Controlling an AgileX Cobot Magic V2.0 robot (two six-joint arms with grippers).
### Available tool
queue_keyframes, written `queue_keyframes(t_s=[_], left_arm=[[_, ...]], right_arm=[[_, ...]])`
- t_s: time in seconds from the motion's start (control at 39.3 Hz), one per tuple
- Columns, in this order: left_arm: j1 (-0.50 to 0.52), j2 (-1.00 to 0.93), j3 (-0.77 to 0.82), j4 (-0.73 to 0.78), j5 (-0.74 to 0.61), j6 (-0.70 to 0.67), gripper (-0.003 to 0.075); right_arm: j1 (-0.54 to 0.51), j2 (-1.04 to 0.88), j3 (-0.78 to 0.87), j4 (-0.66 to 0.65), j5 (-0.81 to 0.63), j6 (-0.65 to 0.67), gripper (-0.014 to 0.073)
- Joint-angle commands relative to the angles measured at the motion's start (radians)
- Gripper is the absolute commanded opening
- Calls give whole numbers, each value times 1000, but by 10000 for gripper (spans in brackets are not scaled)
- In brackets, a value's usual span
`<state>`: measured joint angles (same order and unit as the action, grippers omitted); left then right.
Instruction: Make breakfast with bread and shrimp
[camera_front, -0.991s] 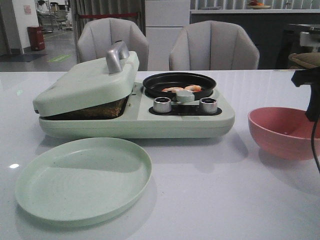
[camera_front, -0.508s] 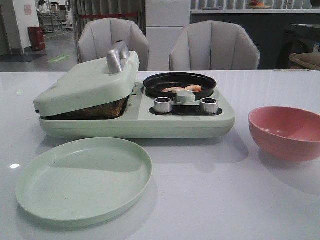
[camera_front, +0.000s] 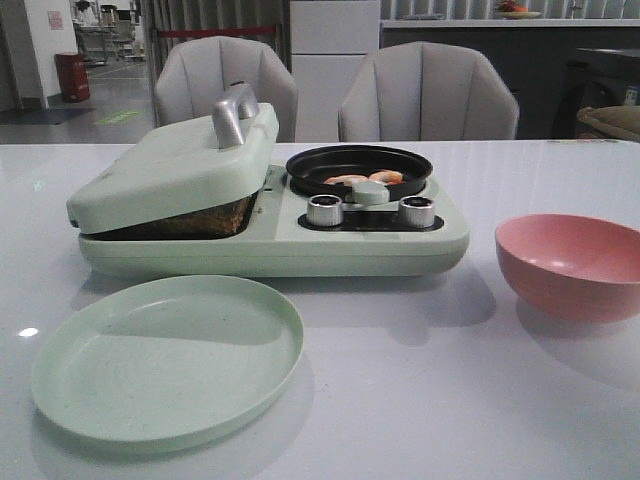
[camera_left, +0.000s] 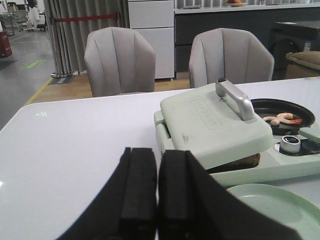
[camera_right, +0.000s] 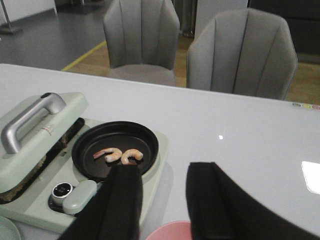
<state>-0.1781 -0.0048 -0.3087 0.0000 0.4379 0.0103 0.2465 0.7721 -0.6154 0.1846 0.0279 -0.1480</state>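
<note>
Two pink-orange shrimp (camera_front: 365, 178) lie in the round black pan (camera_front: 358, 160) on the right half of a pale green breakfast maker. They also show in the right wrist view (camera_right: 120, 155) and the left wrist view (camera_left: 282, 118). The maker's lid (camera_front: 170, 165) rests tilted over the left half, and a brown edge of bread (camera_front: 190, 222) shows in the gap under it. My left gripper (camera_left: 157, 152) is shut and empty, left of the maker. My right gripper (camera_right: 164, 170) is open and empty, above the pink bowl's rim. Neither gripper shows in the front view.
A pale green plate (camera_front: 170, 355) lies in front of the maker on the left. A pink bowl (camera_front: 570, 265) stands at the right. Two silver knobs (camera_front: 324, 209) sit on the maker's front. Two grey chairs stand behind the table.
The right arm, seen at the right edge over the bowl one second ago, has left the front view. Nothing on the table has moved.
</note>
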Motion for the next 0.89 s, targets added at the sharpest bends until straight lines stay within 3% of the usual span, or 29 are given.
queue_keyframes(t_s=[0.0, 0.36, 0.64, 0.74, 0.86], left_arm=[[-8, 5, -23, -10, -81, -4, 114], [-8, 5, -23, -10, -81, -4, 114], [-8, 5, -23, -10, -81, -4, 114], [-8, 5, -23, -10, -81, -4, 114], [-8, 5, -23, -10, -81, -4, 114]], right_arm=[[31, -108, 86, 1, -160, -1, 353], [48, -424, 343, 2, -152, -1, 353], [48, -449, 380, 2, -91, -1, 349], [48, -449, 380, 1, -91, -1, 291], [48, -449, 380, 2, -87, -1, 127]])
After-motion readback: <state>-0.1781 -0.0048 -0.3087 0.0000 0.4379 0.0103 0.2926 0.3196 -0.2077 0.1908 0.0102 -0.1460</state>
